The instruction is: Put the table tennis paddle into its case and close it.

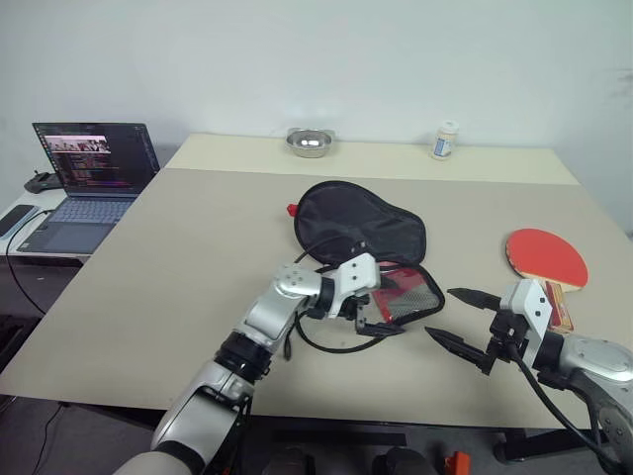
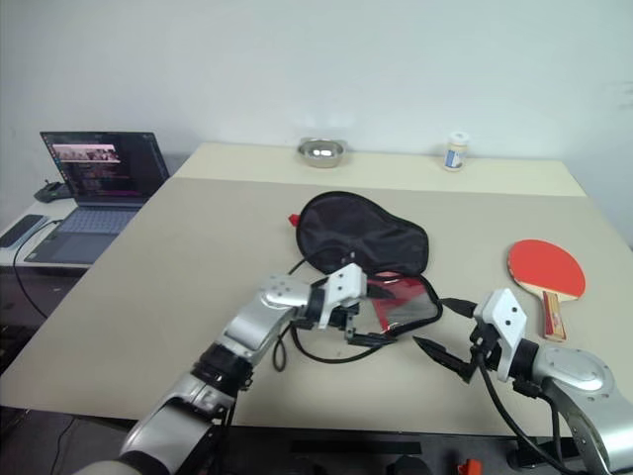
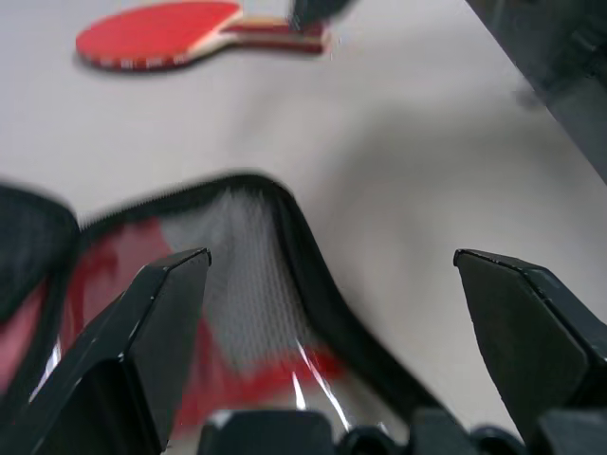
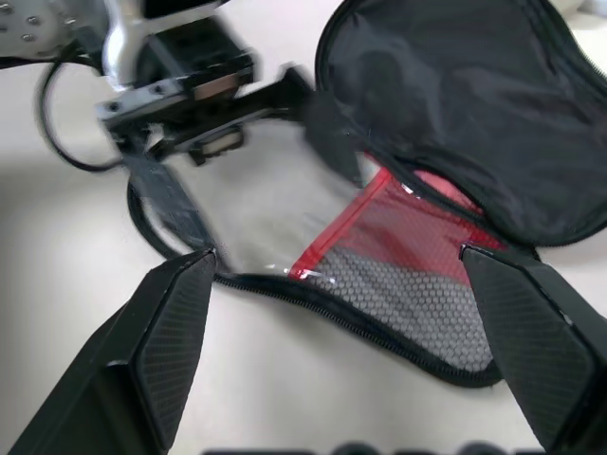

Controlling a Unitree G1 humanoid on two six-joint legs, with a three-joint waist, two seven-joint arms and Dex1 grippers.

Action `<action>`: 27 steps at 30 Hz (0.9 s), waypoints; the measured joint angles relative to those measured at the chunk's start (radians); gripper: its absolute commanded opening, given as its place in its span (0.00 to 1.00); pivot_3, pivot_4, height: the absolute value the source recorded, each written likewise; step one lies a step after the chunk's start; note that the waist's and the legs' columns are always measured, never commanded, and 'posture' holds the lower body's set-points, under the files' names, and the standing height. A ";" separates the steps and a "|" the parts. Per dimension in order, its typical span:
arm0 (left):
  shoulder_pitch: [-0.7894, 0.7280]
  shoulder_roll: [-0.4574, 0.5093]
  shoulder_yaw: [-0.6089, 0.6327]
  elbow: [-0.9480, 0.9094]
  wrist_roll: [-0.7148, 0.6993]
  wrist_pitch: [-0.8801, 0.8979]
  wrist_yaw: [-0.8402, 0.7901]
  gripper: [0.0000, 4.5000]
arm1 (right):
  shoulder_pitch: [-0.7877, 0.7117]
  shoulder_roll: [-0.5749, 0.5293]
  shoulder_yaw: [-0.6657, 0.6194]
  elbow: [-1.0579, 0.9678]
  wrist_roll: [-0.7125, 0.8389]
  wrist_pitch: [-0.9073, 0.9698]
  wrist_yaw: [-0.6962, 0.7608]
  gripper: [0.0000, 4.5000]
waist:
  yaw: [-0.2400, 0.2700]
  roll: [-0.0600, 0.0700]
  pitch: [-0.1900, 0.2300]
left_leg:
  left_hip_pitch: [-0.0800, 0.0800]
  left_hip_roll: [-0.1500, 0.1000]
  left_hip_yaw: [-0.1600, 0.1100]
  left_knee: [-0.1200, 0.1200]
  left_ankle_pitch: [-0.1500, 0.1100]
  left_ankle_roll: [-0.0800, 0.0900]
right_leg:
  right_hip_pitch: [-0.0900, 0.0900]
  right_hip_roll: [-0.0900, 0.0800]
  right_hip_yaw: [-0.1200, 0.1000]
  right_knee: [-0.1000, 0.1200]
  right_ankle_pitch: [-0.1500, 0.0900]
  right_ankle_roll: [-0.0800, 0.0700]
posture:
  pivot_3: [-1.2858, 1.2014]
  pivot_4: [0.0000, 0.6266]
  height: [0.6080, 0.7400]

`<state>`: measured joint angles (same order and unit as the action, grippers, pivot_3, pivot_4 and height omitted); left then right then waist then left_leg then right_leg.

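Left eye view: nearest, the right claw [image 1: 458, 317] hovers with fingers spread wide, holding nothing, just right of the case [image 1: 371, 247]. The left claw [image 1: 381, 319], also wide and empty, is over the case's near red mesh half, which lies unzipped on the table [image 1: 178, 257]. The table tennis paddle [image 1: 546, 259] lies red face up well right of the case. Farther back stand a metal bowl [image 1: 311, 142] and a small bottle [image 1: 446, 140]

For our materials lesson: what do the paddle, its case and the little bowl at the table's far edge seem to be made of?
Table tennis paddle: matte red rubber face, pale wooden handle, judging by its tan colour.
Case: soft black fabric, creased, with a mesh and glossy clear panel inside.
Bowl: probably polished metal, given its silvery shine.
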<state>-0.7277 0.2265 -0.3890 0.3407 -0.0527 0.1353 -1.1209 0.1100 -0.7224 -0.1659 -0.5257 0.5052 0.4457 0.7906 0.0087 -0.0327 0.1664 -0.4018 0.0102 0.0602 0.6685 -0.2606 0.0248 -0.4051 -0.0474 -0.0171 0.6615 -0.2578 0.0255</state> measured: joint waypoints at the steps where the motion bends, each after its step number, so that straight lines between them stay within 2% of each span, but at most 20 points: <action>1: -0.007 -0.009 -0.004 0.016 0.010 -0.005 0.004 1.00 | 0.018 -0.016 -0.009 -0.008 0.003 0.004 0.010 1.00 | -0.001 0.000 0.000 | 0.000 0.000 0.000 0.000 0.000 0.000 | 0.000 0.000 0.000 0.000 0.000 0.000 | 0.52 0.24 1.00; 9: -0.049 -0.082 -0.046 0.124 0.076 -0.012 0.047 1.00 | 0.087 -0.101 -0.181 -0.062 0.079 0.025 0.081 1.00 | -0.001 0.000 0.000 | 0.000 0.000 0.000 0.000 0.000 0.000 | 0.000 0.001 0.000 0.000 -0.001 0.001 | 0.52 0.24 1.00; 18: -0.083 -0.146 -0.068 0.295 0.155 -0.074 0.120 1.00 | 0.076 -0.098 -0.194 -0.101 0.090 0.040 0.056 1.00 | 0.000 -0.001 0.001 | 0.000 0.000 0.000 0.000 0.000 0.000 | 0.000 0.001 0.000 -0.001 -0.001 0.001 | 0.52 0.24 1.00; 21: -0.095 -0.170 -0.068 0.340 0.168 -0.103 0.134 0.87 | 0.076 -0.097 -0.193 -0.104 0.090 0.041 0.052 1.00 | 0.001 -0.001 0.001 | 0.000 0.000 0.000 -0.001 0.000 0.000 | 0.000 0.001 0.000 -0.001 -0.001 0.001 | 0.52 0.24 1.00; 27: -0.101 -0.202 -0.069 0.387 0.178 -0.144 0.152 0.41 | 0.078 -0.093 -0.192 -0.103 0.086 0.041 0.053 1.00 | 0.002 -0.001 0.001 | 0.000 0.000 0.000 0.000 0.000 0.000 | 0.000 0.001 0.000 -0.001 -0.001 0.001 | 0.52 0.24 1.00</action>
<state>-0.8282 0.0249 -0.4575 0.7272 0.1248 -0.0084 -0.9688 0.1881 -0.8149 -0.3583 -0.6292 0.5916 0.4870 0.8436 0.0104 -0.0335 0.1670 -0.4016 0.0103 0.0599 0.6681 -0.2606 0.0248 -0.4049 -0.0468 -0.0174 0.6607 -0.2585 0.0269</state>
